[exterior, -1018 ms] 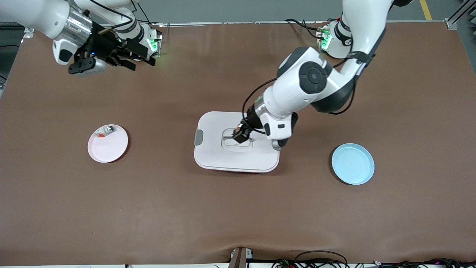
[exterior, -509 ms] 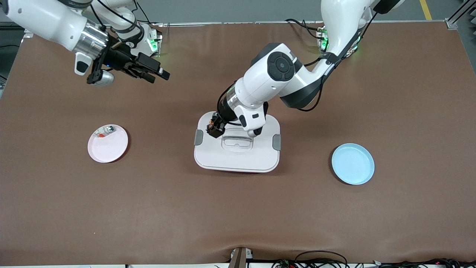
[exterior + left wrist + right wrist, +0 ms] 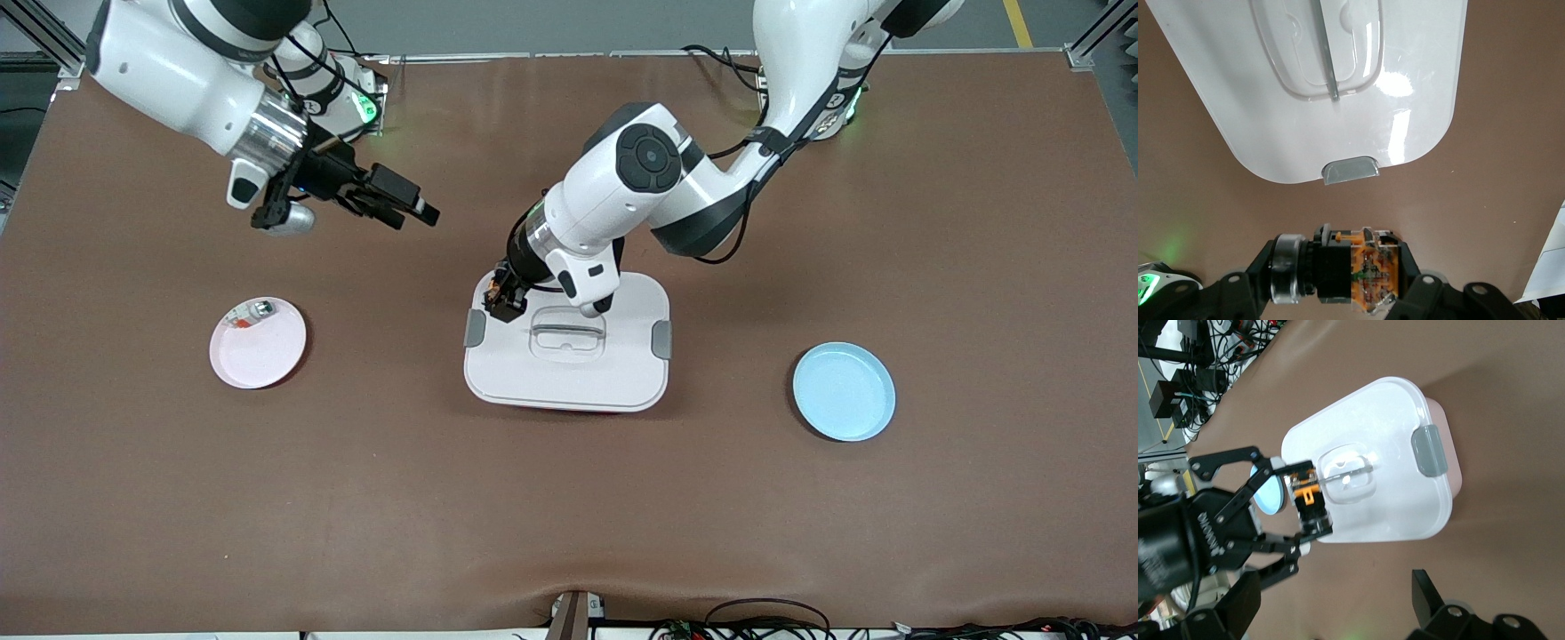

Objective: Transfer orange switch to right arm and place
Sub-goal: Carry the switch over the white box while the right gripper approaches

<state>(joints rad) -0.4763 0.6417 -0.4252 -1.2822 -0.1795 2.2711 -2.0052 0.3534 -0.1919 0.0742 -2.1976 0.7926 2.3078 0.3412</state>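
Left gripper (image 3: 503, 300) clamped on the orange switch (image 3: 500, 297), now over the white lidded box (image 3: 569, 369) edge toward the right arm's end, shifted from the lid's handle recess 1 s ago. Right gripper (image 3: 411, 208) fully spread, holding nothing, advanced over bare table toward the box. Pink plate (image 3: 258, 348) and blue plate (image 3: 845, 392) unchanged.

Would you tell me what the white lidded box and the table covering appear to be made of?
White lidded box: glossy moulded plastic, judging by bright glare spots in the left wrist view and its grey clip. Table covering: matte brown sheet, perhaps leather-like or rubbery; no glare, softly rumpled edge.
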